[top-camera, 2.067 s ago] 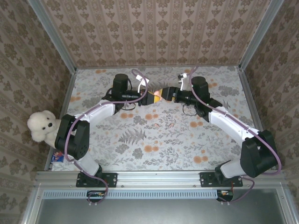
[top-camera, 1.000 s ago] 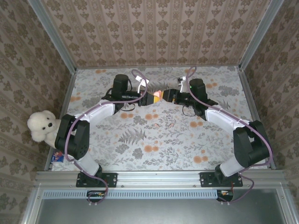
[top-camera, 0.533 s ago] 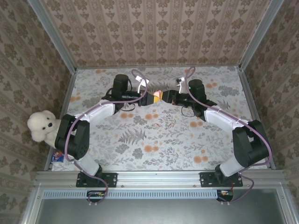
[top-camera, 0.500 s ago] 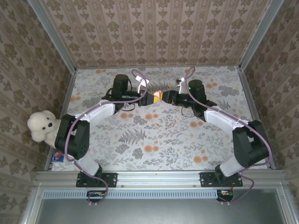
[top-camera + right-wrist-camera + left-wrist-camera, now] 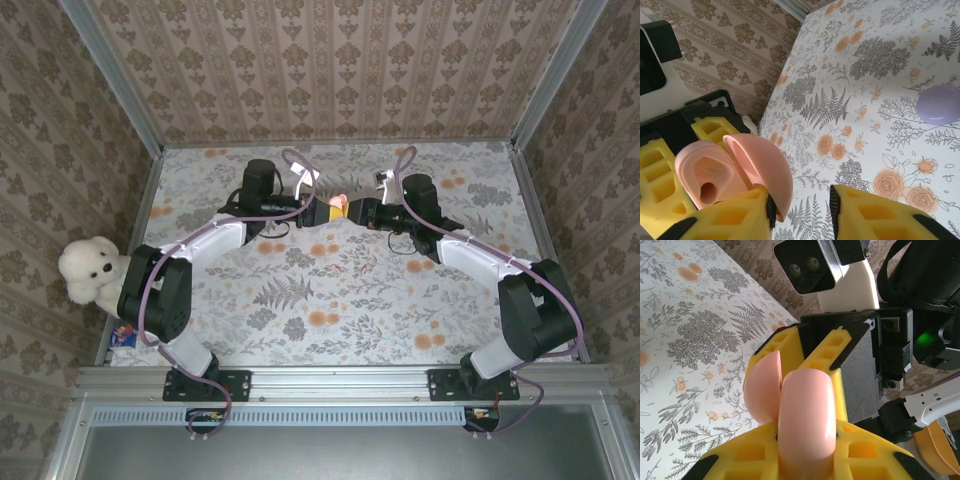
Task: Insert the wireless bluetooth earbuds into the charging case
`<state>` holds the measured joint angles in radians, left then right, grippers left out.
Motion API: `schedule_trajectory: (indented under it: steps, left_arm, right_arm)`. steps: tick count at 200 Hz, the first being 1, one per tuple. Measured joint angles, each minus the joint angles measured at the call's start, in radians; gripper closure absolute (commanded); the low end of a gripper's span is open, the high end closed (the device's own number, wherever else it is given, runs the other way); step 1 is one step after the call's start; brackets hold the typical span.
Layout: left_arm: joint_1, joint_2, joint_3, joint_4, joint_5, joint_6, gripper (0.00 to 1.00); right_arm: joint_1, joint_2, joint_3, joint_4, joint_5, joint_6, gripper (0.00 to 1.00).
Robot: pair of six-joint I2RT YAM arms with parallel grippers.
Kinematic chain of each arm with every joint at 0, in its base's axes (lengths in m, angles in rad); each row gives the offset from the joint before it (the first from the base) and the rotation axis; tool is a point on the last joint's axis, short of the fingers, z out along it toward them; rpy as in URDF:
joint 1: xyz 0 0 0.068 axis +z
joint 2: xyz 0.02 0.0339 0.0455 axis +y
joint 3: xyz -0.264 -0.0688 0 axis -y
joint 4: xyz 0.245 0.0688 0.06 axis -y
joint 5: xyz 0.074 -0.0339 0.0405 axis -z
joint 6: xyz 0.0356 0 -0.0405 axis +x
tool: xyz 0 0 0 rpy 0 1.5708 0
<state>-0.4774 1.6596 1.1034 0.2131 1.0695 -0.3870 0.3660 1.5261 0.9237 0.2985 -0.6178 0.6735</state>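
My left gripper (image 5: 318, 209) is shut on the pink charging case (image 5: 805, 420), holding it above the far middle of the table. The case stands open, and its lid (image 5: 765, 170) is swung away from the body (image 5: 707, 177), whose sockets look empty. My right gripper (image 5: 801, 210) faces it from the right with its jaws apart. The lid's edge rests against the right gripper's left pad, and bare table shows across the gap to the other pad. A lilac rounded shape (image 5: 939, 104), which looks like a bend of my arm's cable, shows in front of the table.
A white teddy bear (image 5: 88, 270) sits at the table's left edge. Patterned walls close in the floral table (image 5: 340, 300) at the back and both sides. Both arms meet near the back middle.
The right gripper has moved down beside the case and its jaws have narrowed around the lid's edge. The left gripper has kept still with the case.
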Motion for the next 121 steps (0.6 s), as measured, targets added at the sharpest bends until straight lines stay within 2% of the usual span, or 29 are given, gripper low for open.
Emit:
schedule_trajectory:
  steps: [83,121]
  left_arm:
    - [0.000,0.000,0.003,0.026,0.000,0.000,0.89]
    - [0.000,0.000,0.003,0.026,0.000,0.000,0.72]
  right_arm:
    - [0.004,0.000,0.063,-0.073,-0.014,-0.020,0.92]
    - [0.004,0.000,0.071,-0.093,-0.015,-0.024,0.99]
